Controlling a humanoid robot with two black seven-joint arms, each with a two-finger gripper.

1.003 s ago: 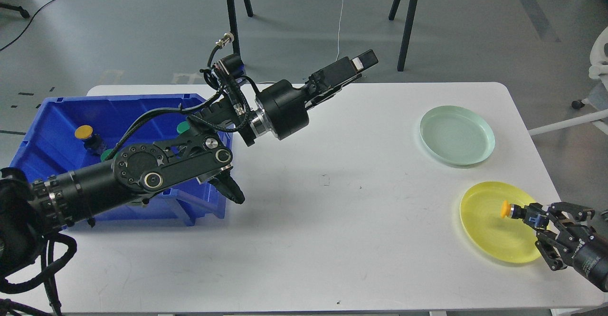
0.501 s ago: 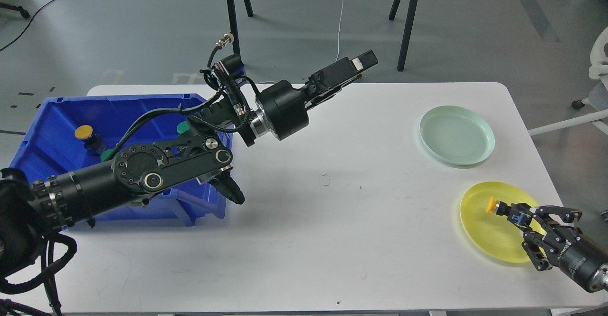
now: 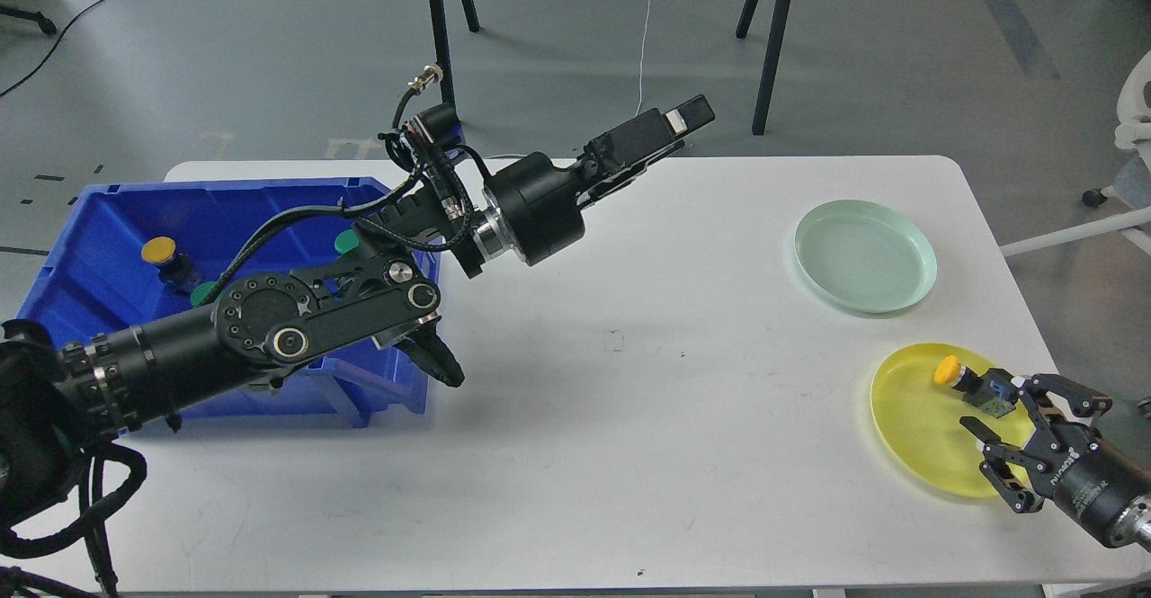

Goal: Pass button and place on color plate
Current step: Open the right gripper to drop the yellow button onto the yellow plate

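Note:
A yellow-capped button [image 3: 953, 373] lies on its side in the yellow plate [image 3: 917, 436] at the table's front right. My right gripper [image 3: 1021, 411] is open just right of it, fingers spread over the plate's right part, holding nothing. My left gripper [image 3: 685, 119] is raised over the table's back middle, fingers open and empty. A pale green plate [image 3: 865, 256] sits behind the yellow one and holds nothing.
A blue bin [image 3: 99, 220] stands at the table's left, partly hidden by my left arm. It holds a yellow button [image 3: 159, 250] and green buttons [image 3: 346, 241]. Stand legs rise behind the table.
My right gripper opened and stayed nearly in place, letting go of the yellow button, which now lies in the yellow plate. The left arm has not moved.

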